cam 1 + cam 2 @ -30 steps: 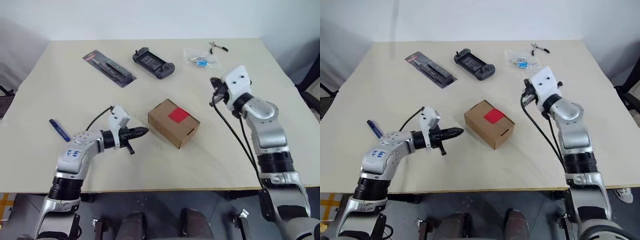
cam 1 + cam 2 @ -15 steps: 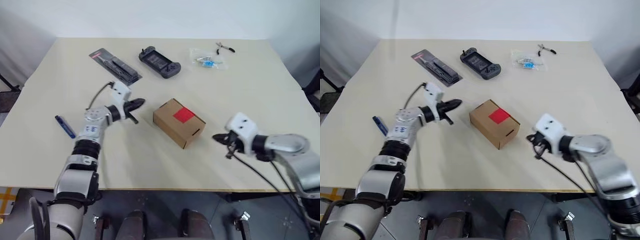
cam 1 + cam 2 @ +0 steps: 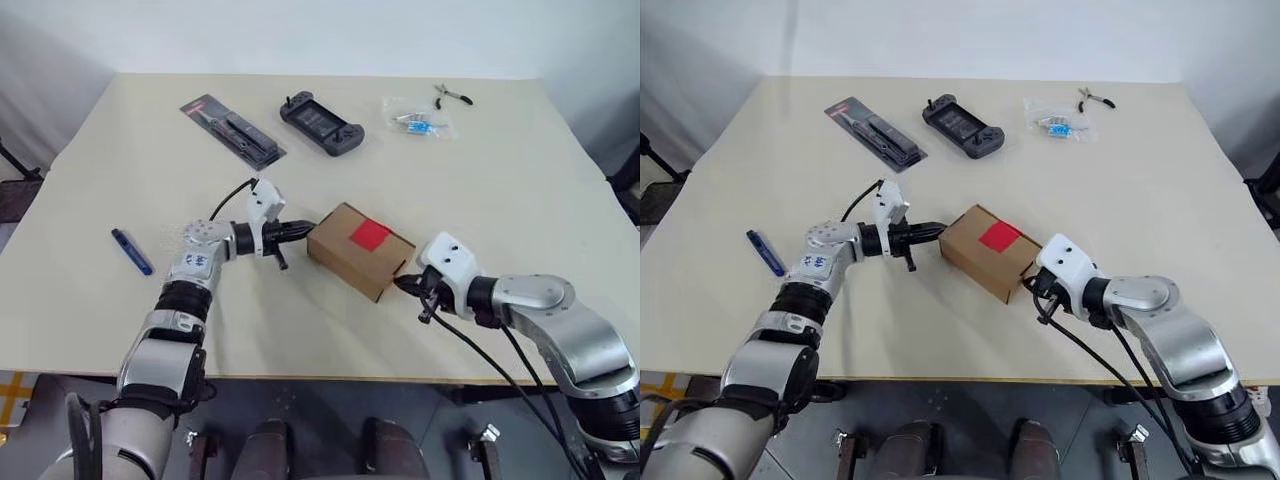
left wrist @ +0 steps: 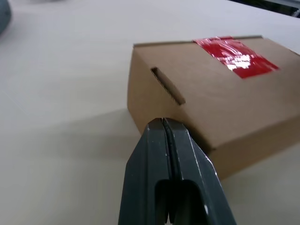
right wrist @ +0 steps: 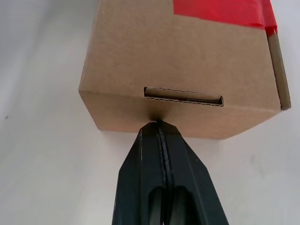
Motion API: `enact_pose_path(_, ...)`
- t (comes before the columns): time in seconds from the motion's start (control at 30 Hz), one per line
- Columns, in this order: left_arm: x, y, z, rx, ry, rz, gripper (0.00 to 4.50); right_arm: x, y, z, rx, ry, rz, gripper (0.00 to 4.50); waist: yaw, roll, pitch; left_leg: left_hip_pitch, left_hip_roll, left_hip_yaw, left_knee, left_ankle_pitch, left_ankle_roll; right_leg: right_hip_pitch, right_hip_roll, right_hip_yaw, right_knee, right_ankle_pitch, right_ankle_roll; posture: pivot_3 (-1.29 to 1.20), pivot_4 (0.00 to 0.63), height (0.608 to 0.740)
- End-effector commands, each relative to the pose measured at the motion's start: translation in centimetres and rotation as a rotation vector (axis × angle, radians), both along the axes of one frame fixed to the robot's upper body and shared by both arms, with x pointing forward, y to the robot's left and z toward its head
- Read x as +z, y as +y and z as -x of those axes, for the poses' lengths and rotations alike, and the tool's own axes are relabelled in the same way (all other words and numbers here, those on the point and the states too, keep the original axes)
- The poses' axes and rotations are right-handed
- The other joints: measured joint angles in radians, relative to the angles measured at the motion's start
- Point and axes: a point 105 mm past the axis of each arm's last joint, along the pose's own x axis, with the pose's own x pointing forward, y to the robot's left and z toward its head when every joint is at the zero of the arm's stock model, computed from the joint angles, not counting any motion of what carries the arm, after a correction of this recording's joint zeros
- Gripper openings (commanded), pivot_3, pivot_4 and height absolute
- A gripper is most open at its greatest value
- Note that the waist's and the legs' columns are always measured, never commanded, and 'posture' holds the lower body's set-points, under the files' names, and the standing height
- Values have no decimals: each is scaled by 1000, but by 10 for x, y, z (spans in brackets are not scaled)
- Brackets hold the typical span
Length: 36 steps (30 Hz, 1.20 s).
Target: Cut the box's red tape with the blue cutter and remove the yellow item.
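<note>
The brown box [image 3: 345, 256] lies mid-table with the red tape [image 3: 370, 236] on its top. My left gripper [image 3: 303, 229] is shut, its tip against the box's left end; in the left wrist view the closed tip [image 4: 162, 122] meets the slotted side of the box [image 4: 220, 108] below the red tape [image 4: 234, 52]. My right gripper [image 3: 400, 285] is shut with its tip [image 5: 158, 123] touching the right end of the box [image 5: 178, 56] just under the flap slot. The blue cutter [image 3: 131, 252] lies alone on the table far left. The yellow item is partly hidden.
At the back lie a black tool in blister packaging [image 3: 232, 132], a dark game controller [image 3: 321, 120], a clear bag with blue parts [image 3: 415, 120] and small pliers [image 3: 452, 95]. The table's front edge [image 3: 330, 378] runs close below both arms.
My left gripper has moved right until its tip meets the box's left end. My right gripper swung toward the front and down from the back right to the box's right end. Both stayed shut.
</note>
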Motion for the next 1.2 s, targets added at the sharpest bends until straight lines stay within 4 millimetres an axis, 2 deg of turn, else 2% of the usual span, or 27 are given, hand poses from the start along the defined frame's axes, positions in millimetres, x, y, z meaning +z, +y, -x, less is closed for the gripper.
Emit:
enact_pose_path(0.03, 2, -22, 21, -140, 5, -16, 25, 11, 9, 11, 67, -22, -1, 0, 1, 0, 0, 0, 0, 0, 0, 0, 0, 0, 0, 0, 0, 0, 0, 0, 150, 740)
enact_pose_path(0.23, 1, -24, 33, -157, 19, -30, 25, 10, -2, 19, 71, 9, 40, 0, 4, 0, 0, 0, 0, -1, 2, -1, 1, 1, 0, 0, 0, 0, 0, 0, 150, 740)
enact_pose_path(0.43, 5, -10, 29, -110, 2, -43, 25, 12, -10, 23, 62, 22, 42, 0, 2, 0, 0, 0, 0, -1, 2, -1, 1, 1, 0, 0, 0, 0, 0, 0, 150, 740)
enact_pose_path(0.53, 18, 9, 15, 16, -48, -25, 25, 13, -32, 13, -40, -10, 36, 0, 3, 0, 0, 0, 0, -1, 2, -1, 1, 1, 0, 0, 0, 0, 0, 0, 150, 740)
enact_pose_path(0.63, 21, 19, 11, 73, -69, -34, 25, 15, -51, 0, -138, -57, 39, 0, 2, 0, 0, 0, 0, -1, 3, -1, 1, 1, 0, 0, 0, 0, 0, 0, 150, 740)
enact_pose_path(0.73, 22, 45, 1, 231, -87, -47, 610, 18, -82, -14, -248, -105, 54, 584, 2, 0, 0, 0, 0, -1, 3, -1, 1, 1, 0, 0, 0, 0, 0, 0, 150, 740)
enact_pose_path(0.87, 31, 71, 4, 391, -102, -14, 1710, 31, -107, -34, -309, -196, 64, 1819, -3, 0, 0, 0, 0, 0, 3, -1, 1, 1, 0, 0, 0, 0, 0, 0, 150, 740)
enact_pose_path(0.9, 33, 82, 9, 436, -106, 0, 2067, 38, -109, -42, -312, -230, 36, 2227, -4, 0, 0, 0, 0, 0, 2, -1, 0, 1, 0, 1, 0, 0, 0, 0, 150, 740)
enact_pose_path(0.93, 35, 88, 14, 466, -109, 7, 2243, 43, -110, -47, -311, -252, 16, 2438, -11, 0, 0, 1, 0, 0, 2, -1, 0, 1, 0, 1, 0, 0, 0, 0, 150, 740)
enact_pose_path(0.97, 35, 96, 21, 493, -109, 17, 2637, 51, -106, -52, -283, -297, -24, 2910, -14, 0, 0, 1, 0, 0, 2, -1, 0, 1, 0, 1, 0, 0, 0, 0, 150, 740)
enact_pose_path(1.03, 35, 107, 34, 539, -94, 26, 3156, 67, -97, -60, -215, -414, -104, 3477, -26, -1, 0, 1, 1, -1, 2, -1, 0, 1, 0, 1, 1, 0, 0, 0, 150, 740)
enact_pose_path(1.1, 33, 116, 48, 585, -77, 20, 3829, 70, -96, -65, -200, -436, -143, 4224, -25, -1, 0, 2, 1, -1, 1, -1, -1, 1, 0, 1, 2, 0, 0, 0, 150, 740)
enact_pose_path(1.13, 32, 123, 57, 626, -74, 26, 4054, 67, -92, -66, -169, -423, -154, 4462, -25, -1, 0, 2, 1, -1, 1, -1, -1, 1, 0, 0, 2, 0, 0, 0, 150, 740)
enact_pose_path(1.17, 32, 129, 66, 667, -75, 33, 4361, 64, -88, -66, -134, -415, -163, 4500, -25, -1, 0, 2, 1, -1, 2, -1, -1, 1, 0, 1, 2, 0, 0, 0, 150, 740)
enact_pose_path(1.2, 32, 134, 74, 704, -71, 44, 4439, 62, -85, -66, -101, -409, -173, 4500, -24, -1, 0, 2, 1, 0, 2, -2, -1, 2, 0, 1, 1, 0, 0, 0, 150, 740)
